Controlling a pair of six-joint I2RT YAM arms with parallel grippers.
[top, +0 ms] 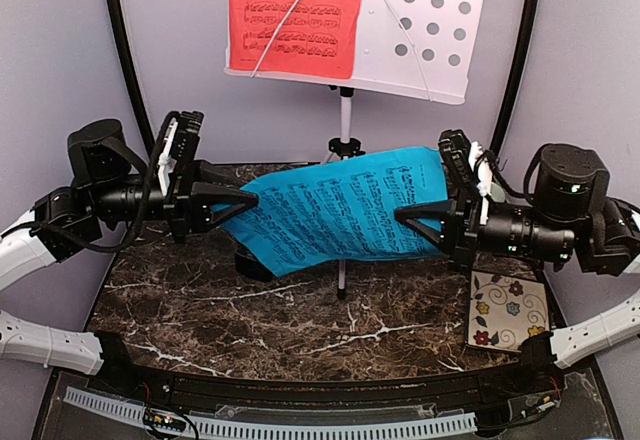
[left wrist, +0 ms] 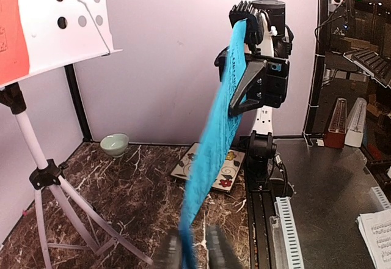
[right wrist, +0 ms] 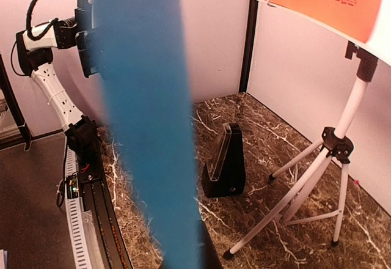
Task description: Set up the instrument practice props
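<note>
The cyan-blue sheet-music page [top: 340, 210] hangs in the air above the table, stretched between my two grippers. My left gripper [top: 248, 203] is opening at its left edge; the left wrist view shows the page [left wrist: 214, 140] running from my fingers [left wrist: 192, 247] to the other arm. My right gripper [top: 402, 215] is shut on its right edge, and the page [right wrist: 146, 110] runs as a broad strip down that wrist view. The red page [top: 295, 15] sits on the left half of the white perforated stand desk [top: 430, 20]. The black metronome [right wrist: 226, 162] stands on the table below the blue page, mostly hidden from above.
The stand's white tripod legs [right wrist: 317, 177] spread over the back middle of the marble table [top: 300, 320]. A floral tile [top: 510, 310] lies at the front right. A pale green bowl [left wrist: 114, 143] sits by the far wall in the left wrist view.
</note>
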